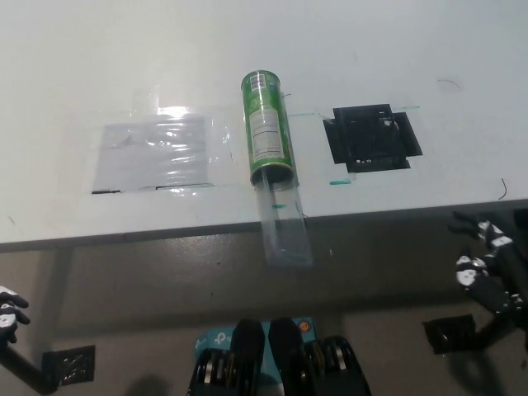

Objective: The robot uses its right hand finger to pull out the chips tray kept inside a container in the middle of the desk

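Tray status: clear plastic chips tray (285, 224) sticks well out of green cylindrical chips can (266, 124), lying mid white desk (124, 49), tray's end hanging past front edge. Black right hand (488, 266) off at far right, well apart from tray, fingers spread, holding nothing. White left hand (10, 312) resting lower left, can't tell if open. Looks like pull mostly done; next, hand needs to go to tray's end if more slide wanted.
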Controlling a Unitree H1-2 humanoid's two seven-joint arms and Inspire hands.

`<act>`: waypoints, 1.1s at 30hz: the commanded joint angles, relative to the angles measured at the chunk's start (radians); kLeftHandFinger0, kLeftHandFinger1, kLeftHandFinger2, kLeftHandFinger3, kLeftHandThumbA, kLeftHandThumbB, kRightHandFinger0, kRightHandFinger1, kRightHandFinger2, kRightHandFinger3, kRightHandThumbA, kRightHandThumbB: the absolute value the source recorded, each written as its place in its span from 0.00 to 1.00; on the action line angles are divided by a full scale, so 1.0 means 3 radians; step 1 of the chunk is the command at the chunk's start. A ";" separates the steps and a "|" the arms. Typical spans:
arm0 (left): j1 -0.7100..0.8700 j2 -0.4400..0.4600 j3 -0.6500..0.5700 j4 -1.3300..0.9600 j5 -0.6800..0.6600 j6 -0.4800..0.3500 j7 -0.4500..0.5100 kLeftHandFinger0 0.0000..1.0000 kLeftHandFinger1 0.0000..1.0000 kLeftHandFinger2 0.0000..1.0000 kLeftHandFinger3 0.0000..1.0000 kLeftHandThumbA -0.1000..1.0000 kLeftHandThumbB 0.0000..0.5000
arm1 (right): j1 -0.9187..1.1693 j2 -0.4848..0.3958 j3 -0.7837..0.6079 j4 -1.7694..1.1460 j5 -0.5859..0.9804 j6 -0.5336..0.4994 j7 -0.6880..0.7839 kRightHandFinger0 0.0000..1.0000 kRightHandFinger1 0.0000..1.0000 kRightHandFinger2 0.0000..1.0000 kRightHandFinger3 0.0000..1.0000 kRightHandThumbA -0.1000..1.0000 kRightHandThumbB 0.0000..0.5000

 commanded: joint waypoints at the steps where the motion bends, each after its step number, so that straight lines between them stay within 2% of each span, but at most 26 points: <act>1: 0.0005 0.0038 0.0044 -0.0003 -0.0002 -0.0138 -0.0027 0.17 0.21 0.30 0.70 0.00 0.00 | -0.0067 0.0155 -0.0223 0.0090 0.0445 0.0120 -0.0229 0.00 0.01 0.46 0.74 0.04 0.51; 2: 0.0015 0.0033 0.0042 -0.0020 0.0005 -0.0116 -0.0018 0.17 0.21 0.30 0.71 0.00 0.00 | -0.0058 0.0171 -0.0245 0.0087 0.0458 0.0151 -0.0226 0.00 0.00 0.44 0.72 0.05 0.51; 3: 0.0017 0.0037 0.0036 -0.0031 0.0013 -0.0108 -0.0018 0.16 0.20 0.30 0.71 0.00 0.00 | -0.0055 0.0216 -0.0289 0.0151 0.0503 0.0109 -0.0256 0.00 0.00 0.44 0.70 0.03 0.47; 4: 0.0015 0.0036 0.0034 -0.0017 0.0012 -0.0114 -0.0022 0.16 0.20 0.31 0.72 0.00 0.00 | -0.0047 0.0261 -0.0335 0.0203 0.0530 0.0118 -0.0308 0.00 0.00 0.41 0.67 0.05 0.45; 7: 0.0028 0.0015 0.0044 -0.0021 -0.0009 -0.0105 -0.0019 0.17 0.21 0.31 0.72 0.00 0.00 | -0.0051 0.0377 -0.0444 0.0214 0.0583 0.0279 -0.0418 0.00 0.00 0.35 0.62 0.09 0.47; 9: 0.0032 0.0004 0.0049 -0.0025 -0.0012 -0.0118 -0.0015 0.17 0.21 0.33 0.72 0.00 0.00 | -0.0076 0.0420 -0.0470 0.0246 0.0558 0.0373 -0.0489 0.00 0.00 0.34 0.63 0.15 0.41; 11: 0.0031 -0.0002 0.0046 -0.0001 -0.0018 -0.0150 -0.0030 0.19 0.21 0.33 0.71 0.00 0.00 | -0.0120 0.0442 -0.0496 0.0270 0.0536 0.0396 -0.0567 0.00 0.00 0.35 0.63 0.17 0.27; 16: 0.0032 -0.0013 0.0046 -0.0003 0.0005 -0.0174 -0.0016 0.17 0.20 0.32 0.72 0.00 0.00 | -0.0199 0.0416 -0.0518 0.0330 0.0592 0.0445 -0.0620 0.00 0.00 0.31 0.62 0.15 0.21; 18: 0.0029 -0.0020 0.0061 -0.0018 -0.0021 -0.0128 -0.0013 0.19 0.22 0.35 0.71 0.00 0.00 | -0.0203 0.0399 -0.0494 0.0330 0.0592 0.0464 -0.0622 0.00 0.00 0.33 0.64 0.11 0.21; 22: 0.0027 -0.0013 0.0049 -0.0004 0.0002 -0.0162 -0.0017 0.17 0.21 0.32 0.72 0.00 0.00 | -0.0204 0.0387 -0.0476 0.0341 0.0617 0.0463 -0.0639 0.00 0.00 0.34 0.63 0.12 0.25; 25: 0.0027 -0.0016 0.0044 -0.0029 0.0027 -0.0135 0.0004 0.15 0.19 0.30 0.71 0.00 0.00 | -0.0206 0.0379 -0.0459 0.0337 0.0606 0.0483 -0.0667 0.00 0.00 0.32 0.62 0.11 0.26; 27: 0.0029 -0.0024 0.0053 -0.0030 0.0007 -0.0148 -0.0003 0.17 0.21 0.34 0.72 0.00 0.00 | -0.0205 0.0375 -0.0455 0.0328 0.0627 0.0503 -0.0668 0.00 0.00 0.33 0.62 0.08 0.23; 33: 0.0036 -0.0047 0.0066 -0.0014 -0.0030 -0.0157 -0.0014 0.16 0.19 0.31 0.71 0.00 0.00 | -0.0181 0.0344 -0.0420 0.0307 0.0627 0.0516 -0.0686 0.00 0.00 0.33 0.62 0.07 0.23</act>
